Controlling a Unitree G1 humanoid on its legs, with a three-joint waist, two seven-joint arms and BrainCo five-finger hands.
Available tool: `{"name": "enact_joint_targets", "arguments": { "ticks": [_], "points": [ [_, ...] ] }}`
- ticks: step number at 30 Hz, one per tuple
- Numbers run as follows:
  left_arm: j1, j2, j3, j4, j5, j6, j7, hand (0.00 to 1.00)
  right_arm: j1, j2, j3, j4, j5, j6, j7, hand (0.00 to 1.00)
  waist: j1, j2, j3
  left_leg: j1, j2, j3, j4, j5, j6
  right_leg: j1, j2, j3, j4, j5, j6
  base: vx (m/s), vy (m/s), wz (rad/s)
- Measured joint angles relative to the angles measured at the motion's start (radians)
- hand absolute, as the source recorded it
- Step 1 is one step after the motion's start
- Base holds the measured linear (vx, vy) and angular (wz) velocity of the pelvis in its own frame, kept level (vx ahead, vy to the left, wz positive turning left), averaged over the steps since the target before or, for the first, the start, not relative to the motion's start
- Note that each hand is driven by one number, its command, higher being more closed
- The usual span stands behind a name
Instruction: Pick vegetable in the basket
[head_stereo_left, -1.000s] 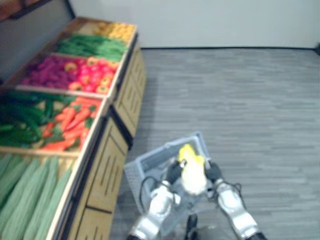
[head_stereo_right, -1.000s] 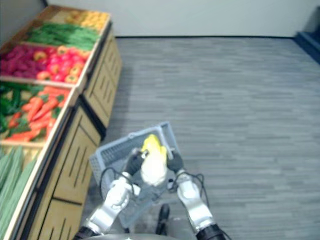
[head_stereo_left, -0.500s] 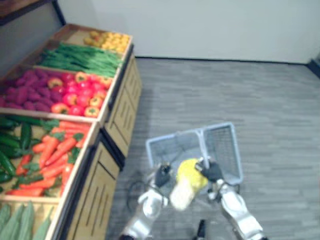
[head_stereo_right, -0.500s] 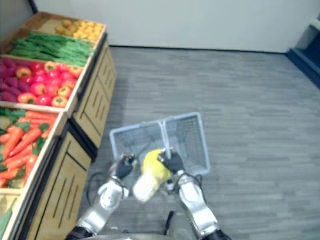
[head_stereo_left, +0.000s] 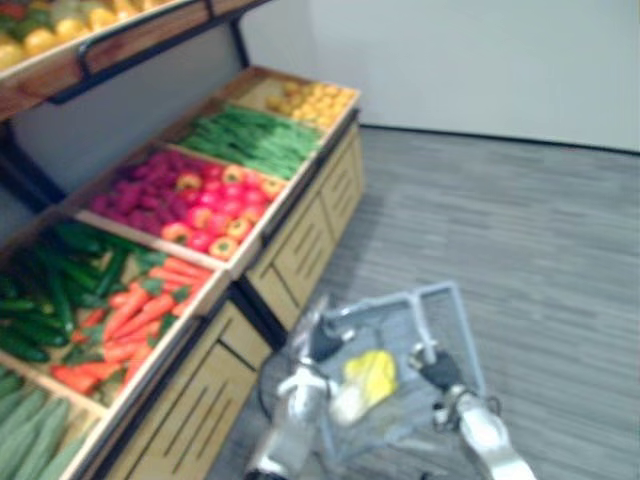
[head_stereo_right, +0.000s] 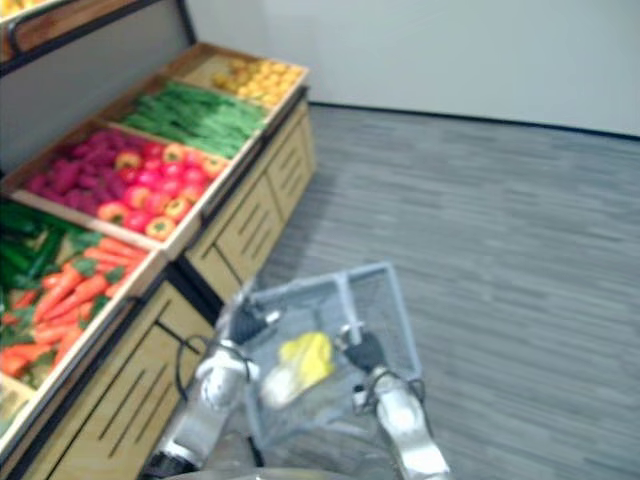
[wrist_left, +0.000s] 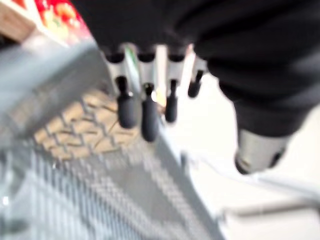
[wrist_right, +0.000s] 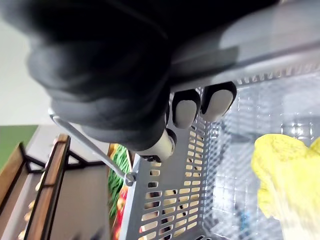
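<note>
While still curled round the basket (head_stereo_right: 385, 305) rim with the right robot hand (head_stereo_right: 364, 352), left robot hand (head_stereo_left: 325, 340) at the opposite rim, grip unreadable, has turned toward the produce shelf (head_stereo_left: 305, 245); keeps the yellow vegetable (head_stereo_left: 368, 375) inside, so likely lining up another pick.

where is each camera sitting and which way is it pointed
Left and right eye views: on the head, side by side, facing down at the produce stand and the grey basket holding a yellow vegetable; both arms, left hand and right hand show.
Left wrist view: on the left wrist, facing the basket's mesh; its dark cover shows.
Right wrist view: on the right wrist, facing the vegetable; its fingers curl round the basket's rim.
Shared: the basket, in all.
</note>
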Motion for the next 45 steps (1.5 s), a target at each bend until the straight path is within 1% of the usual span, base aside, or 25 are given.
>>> {"name": "enact_joint_targets", "arguments": {
  "ticks": [1, 2, 3, 4, 5, 6, 7, 9, 11, 13, 15, 17, 18, 19, 20, 21, 22, 23, 24, 26, 29, 33, 36, 39, 45],
  "points": [
    [-0.004, 0.002, 0.045, -0.040, -0.001, 0.004, 0.016, 0.00, -0.009, 0.001, -0.081, 0.047, -0.001, 0.001, -0.020, 1.00, 0.001, 0.004, -0.002, 0.008, -0.011, 0.121, -0.065, 0.002, 0.005, 0.025, -0.008, -0.048, -0.014, -0.002, 0.007, 0.33, -0.071, 1.19],
    [-0.007, 0.006, 0.090, -0.086, -0.002, 0.005, 0.040, 0.00, -0.011, -0.002, -0.184, 0.107, -0.003, 0.006, -0.061, 1.00, -0.002, 0.015, -0.011, 0.032, -0.021, 0.312, -0.156, 0.031, 0.057, 0.061, -0.011, -0.125, -0.022, -0.015, 0.028, 0.26, -0.051, 1.24],
    [-0.007, 0.007, 0.103, -0.109, -0.003, 0.005, 0.050, 0.00, -0.007, -0.009, -0.236, 0.136, -0.009, 0.008, -0.079, 1.00, -0.004, 0.023, -0.016, 0.048, -0.034, 0.395, -0.207, 0.059, 0.100, 0.080, -0.010, -0.164, -0.022, -0.027, 0.047, 0.33, -0.045, 1.52],
    [-0.002, 0.008, 0.112, -0.138, -0.007, 0.004, 0.067, 0.00, 0.007, -0.017, -0.308, 0.172, -0.016, 0.014, -0.113, 1.00, -0.010, 0.034, -0.029, 0.068, -0.067, 0.488, -0.282, 0.062, 0.178, 0.110, -0.001, -0.225, -0.018, -0.047, 0.074, 0.35, 0.000, 1.92],
    [0.009, 0.011, 0.116, -0.170, -0.014, 0.003, 0.078, 0.00, 0.023, -0.013, -0.387, 0.222, -0.023, 0.026, -0.153, 1.00, -0.029, 0.028, -0.056, 0.090, -0.138, 0.461, -0.386, 0.018, 0.219, 0.132, -0.007, -0.306, 0.013, -0.075, 0.102, 0.43, 0.035, 2.42],
    [0.016, 0.013, 0.120, -0.181, -0.020, 0.003, 0.080, 0.00, 0.016, -0.009, -0.445, 0.273, -0.027, 0.042, -0.183, 1.00, -0.039, 0.027, -0.071, 0.106, -0.208, 0.389, -0.492, 0.007, 0.229, 0.126, -0.032, -0.357, 0.114, -0.093, 0.105, 0.36, 0.052, 2.17],
    [0.020, 0.014, 0.120, -0.183, -0.020, 0.005, 0.080, 0.00, 0.015, -0.004, -0.466, 0.295, -0.027, 0.049, -0.197, 1.00, -0.040, 0.023, -0.072, 0.122, -0.232, 0.360, -0.530, 0.020, 0.235, 0.115, -0.057, -0.370, 0.194, -0.100, 0.102, 0.35, 0.045, 1.77],
    [0.067, 0.031, 0.141, -0.211, -0.032, 0.008, 0.086, 0.00, 0.007, 0.034, -0.498, 0.384, -0.031, 0.074, -0.225, 1.00, -0.038, -0.020, -0.070, 0.215, -0.283, 0.258, -0.597, 0.030, 0.226, 0.049, -0.162, -0.313, 0.569, -0.112, 0.093, 0.45, -0.024, 1.34],
    [0.094, 0.046, 0.156, -0.252, -0.065, 0.017, 0.101, 0.00, 0.009, 0.053, -0.518, 0.431, -0.029, 0.087, -0.239, 1.00, -0.040, -0.025, -0.070, 0.275, -0.283, 0.176, -0.623, 0.032, 0.211, -0.029, -0.173, -0.220, 0.778, -0.123, 0.073, 0.48, -0.135, 1.19],
    [0.116, 0.048, 0.160, -0.308, -0.093, 0.018, 0.113, 0.00, 0.004, 0.058, -0.559, 0.463, -0.018, 0.079, -0.261, 1.00, -0.058, -0.020, -0.072, 0.294, -0.266, 0.095, -0.637, 0.042, 0.194, -0.132, -0.152, -0.142, 0.833, -0.146, 0.035, 0.40, -0.165, 1.27],
    [0.111, 0.048, 0.161, -0.317, -0.104, 0.015, 0.123, 0.00, 0.006, 0.045, -0.580, 0.487, 0.002, 0.061, -0.264, 1.00, -0.063, -0.017, -0.072, 0.292, -0.244, 0.033, -0.636, 0.058, 0.169, -0.223, -0.133, -0.067, 0.706, -0.157, 0.016, 0.26, -0.178, 1.05],
    [0.091, 0.056, 0.161, -0.267, -0.135, 0.008, 0.132, 0.00, 0.003, 0.043, -0.594, 0.525, 0.014, 0.032, -0.262, 1.00, -0.066, -0.021, -0.070, 0.277, -0.217, -0.062, -0.641, 0.077, 0.125, -0.279, -0.073, 0.121, 0.358, -0.136, 0.038, 0.23, -0.311, 1.15],
    [0.079, 0.061, 0.161, -0.243, -0.136, 0.006, 0.133, 0.00, 0.004, 0.044, -0.594, 0.535, 0.016, 0.031, -0.262, 1.00, -0.073, -0.026, -0.070, 0.272, -0.212, -0.091, -0.641, 0.076, 0.103, -0.279, -0.059, 0.181, 0.271, -0.120, 0.050, 0.20, -0.475, 1.57],
    [0.045, 0.082, 0.158, -0.186, -0.136, 0.005, 0.139, 0.00, 0.005, 0.052, -0.594, 0.572, 0.042, 0.027, -0.260, 1.00, -0.087, -0.050, -0.074, 0.251, -0.214, -0.162, -0.643, 0.076, 0.053, -0.265, -0.047, 0.333, 0.088, -0.062, 0.067, 0.14, -0.425, 1.37],
    [0.030, 0.099, 0.158, -0.168, -0.136, 0.005, 0.139, 0.00, 0.009, 0.059, -0.594, 0.587, 0.055, 0.023, -0.260, 1.00, -0.087, -0.074, -0.073, 0.253, -0.221, -0.180, -0.643, 0.068, 0.035, -0.257, -0.056, 0.377, 0.057, -0.054, 0.075, 0.17, -0.558, 1.51],
    [0.015, 0.116, 0.155, -0.134, -0.134, 0.004, 0.139, 0.00, 0.014, 0.066, -0.595, 0.620, 0.073, 0.012, -0.259, 1.00, -0.085, -0.092, -0.071, 0.271, -0.212, -0.207, -0.647, 0.066, 0.004, -0.242, -0.051, 0.384, 0.080, 0.035, 0.123, 0.14, -0.391, 0.92],
    [0.018, 0.115, 0.153, -0.119, -0.134, 0.005, 0.139, 0.00, 0.023, 0.066, -0.596, 0.625, 0.087, 0.009, -0.259, 1.00, -0.085, -0.089, -0.071, 0.283, -0.191, -0.202, -0.656, 0.071, -0.014, -0.232, -0.034, 0.368, 0.092, 0.046, 0.117, 0.20, -0.455, 0.93],
    [0.017, 0.111, 0.147, -0.105, -0.133, 0.005, 0.139, 0.00, 0.041, 0.063, -0.596, 0.624, 0.099, 0.002, -0.257, 1.00, -0.082, -0.047, -0.082, 0.308, -0.129, -0.178, -0.660, 0.090, -0.053, -0.205, 0.000, 0.319, 0.088, 0.038, 0.096, 0.22, -0.383, 0.75],
    [0.001, 0.112, 0.150, -0.100, -0.130, 0.003, 0.139, 0.00, 0.045, 0.052, -0.596, 0.628, 0.102, -0.002, -0.253, 1.00, -0.082, -0.021, -0.082, 0.322, -0.082, -0.155, -0.675, 0.110, -0.083, -0.181, 0.028, 0.274, 0.084, 0.034, 0.076, 0.21, -0.358, 0.70],
    [-0.065, 0.112, 0.148, -0.042, -0.118, -0.002, 0.139, 0.00, 0.044, 0.047, -0.597, 0.641, 0.102, -0.003, -0.242, 1.00, -0.085, -0.011, -0.082, 0.318, -0.053, -0.114, -0.682, 0.145, -0.085, -0.154, 0.043, 0.212, 0.084, 0.029, 0.056, 0.18, -0.282, 0.80],
    [-0.172, 0.124, 0.146, 0.085, -0.081, 0.020, 0.138, 0.00, 0.034, 0.044, -0.604, 0.644, 0.101, -0.007, -0.232, 1.00, -0.095, -0.015, -0.078, 0.280, -0.044, 0.022, -0.683, 0.194, -0.077, -0.161, 0.035, 0.148, 0.083, 0.030, 0.047, 0.10, -0.124, 0.62],
    [-0.236, 0.249, 0.150, 0.199, -0.001, 0.059, 0.117, 0.00, 0.012, 0.060, -0.630, 0.650, 0.099, -0.007, -0.220, 1.00, -0.110, -0.018, -0.047, 0.299, -0.074, 0.076, -0.767, 0.234, -0.086, -0.180, 0.027, 0.157, 0.069, 0.035, 0.045, 0.00, 0.027, 0.02],
    [-0.322, 0.327, 0.152, 0.223, 0.004, 0.073, 0.116, 0.00, -0.009, 0.069, -0.632, 0.618, 0.100, -0.011, -0.223, 1.00, -0.112, -0.012, -0.020, 0.225, -0.093, 0.105, -0.786, 0.251, -0.076, -0.270, 0.011, 0.171, 0.077, 0.056, 0.051, -0.10, 0.052, -0.16],
    [-0.455, 0.410, 0.170, 0.267, 0.032, 0.084, 0.116, 0.00, -0.049, 0.077, -0.594, 0.541, 0.100, -0.008, -0.234, 1.00, -0.112, -0.038, 0.068, 0.177, -0.097, 0.210, -0.821, 0.262, -0.062, -0.334, 0.007, 0.209, 0.026, 0.116, 0.060, -0.05, 0.048, -0.27],
    [-0.571, 0.449, 0.170, 0.320, 0.031, 0.109, 0.116, 0.00, -0.048, 0.090, -0.518, 0.427, 0.100, -0.009, -0.264, 1.00, -0.111, -0.054, 0.127, 0.125, -0.100, 0.306, -0.780, 0.277, -0.054, -0.386, -0.012, 0.230, 0.014, 0.134, 0.064, 0.06, 0.039, -0.05]
  ]
}}
